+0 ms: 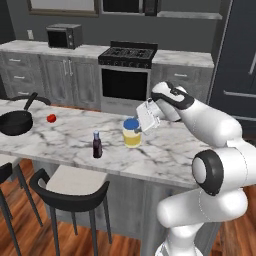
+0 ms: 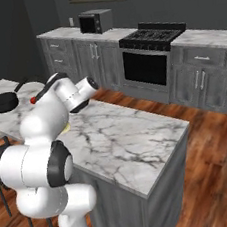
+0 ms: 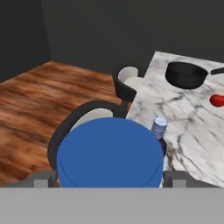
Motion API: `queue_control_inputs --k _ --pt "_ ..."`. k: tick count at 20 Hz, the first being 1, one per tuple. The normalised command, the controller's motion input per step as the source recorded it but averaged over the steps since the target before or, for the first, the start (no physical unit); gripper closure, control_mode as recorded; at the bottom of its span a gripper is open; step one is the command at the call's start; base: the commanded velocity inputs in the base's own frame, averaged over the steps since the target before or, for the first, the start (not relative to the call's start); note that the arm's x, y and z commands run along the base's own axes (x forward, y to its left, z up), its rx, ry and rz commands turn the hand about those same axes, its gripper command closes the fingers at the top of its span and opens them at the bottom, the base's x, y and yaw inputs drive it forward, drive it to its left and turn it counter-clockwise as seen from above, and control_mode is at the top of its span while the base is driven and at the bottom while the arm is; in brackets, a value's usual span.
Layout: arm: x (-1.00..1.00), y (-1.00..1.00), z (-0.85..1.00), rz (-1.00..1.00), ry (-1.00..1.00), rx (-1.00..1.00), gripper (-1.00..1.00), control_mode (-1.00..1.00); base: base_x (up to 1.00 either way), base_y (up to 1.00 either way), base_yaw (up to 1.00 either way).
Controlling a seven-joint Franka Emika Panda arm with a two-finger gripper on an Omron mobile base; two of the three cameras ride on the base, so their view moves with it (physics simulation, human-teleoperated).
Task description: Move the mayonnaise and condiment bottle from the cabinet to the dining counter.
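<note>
I see the jar (image 1: pixel 132 133) standing on the dining counter (image 1: pixel 165 155) between my spread jaws (image 1: pixel 141 131), the bottle (image 1: pixel 97 145) just beyond; both look delivered, only backing away remains.

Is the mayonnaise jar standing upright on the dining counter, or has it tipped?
Upright. The mayonnaise jar stands on the dining counter with its blue lid on top, level; the open gripper is beside it.

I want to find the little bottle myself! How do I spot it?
Look at the long marble dining counter with black stools. The condiment bottle stands there left of the mayonnaise. It's slim and dark with a narrow neck; the mayonnaise is a wide yellow jar.
</note>
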Motion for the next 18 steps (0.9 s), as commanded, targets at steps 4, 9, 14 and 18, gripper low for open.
queue_control_inputs --k 4,9,14,18 --pt "0.19 0.16 -0.31 0.00 -0.04 0.01 1.00 -1.00 0.00 0.00 0.00" --pt "0.16 0.09 -0.20 0.00 -0.02 0.01 1.00 -1.00 0.00 0.00 0.00" --pt "0.21 0.13 -0.10 0.00 0.00 0.04 1.00 -1.00 0.00 0.00 0.00" --pt "0.21 0.12 -0.08 0.00 -0.01 0.06 1.00 -1.00 0.00 0.00 0.00"
